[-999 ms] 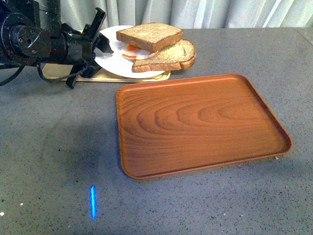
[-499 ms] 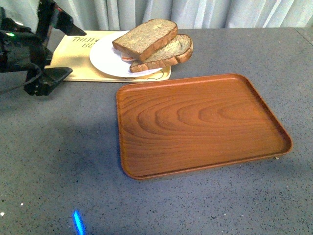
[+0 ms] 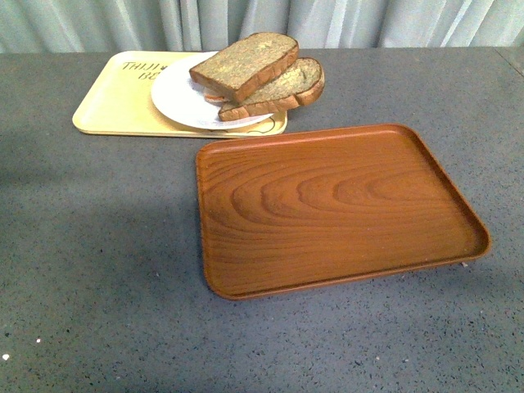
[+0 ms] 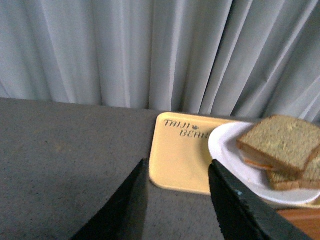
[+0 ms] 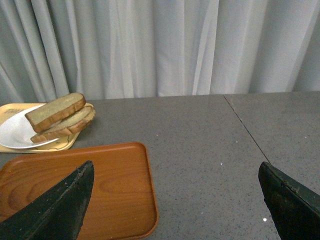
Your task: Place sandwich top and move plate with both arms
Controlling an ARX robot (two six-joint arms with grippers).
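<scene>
The sandwich top (image 3: 244, 60) lies tilted on the lower bread slice (image 3: 282, 90) on the white plate (image 3: 176, 98), which rests on the yellow tray (image 3: 115, 102) at the back left. Neither arm shows in the front view. In the left wrist view the sandwich top (image 4: 280, 141) and plate (image 4: 225, 150) lie beyond my open left gripper (image 4: 177, 167), which hangs short of the yellow tray, empty. My right gripper (image 5: 175, 172) is wide open and empty, with the sandwich top (image 5: 55, 111) and plate (image 5: 15, 132) far off.
A brown wood-grain tray (image 3: 336, 205) lies in the middle of the grey table, just in front of the yellow tray. In the right wrist view the brown tray (image 5: 75, 190) sits under one finger. A pale curtain hangs behind the table.
My left arm has drawn back to the left and left the front view. The sandwich top stays resting on the lower slice on the plate.
</scene>
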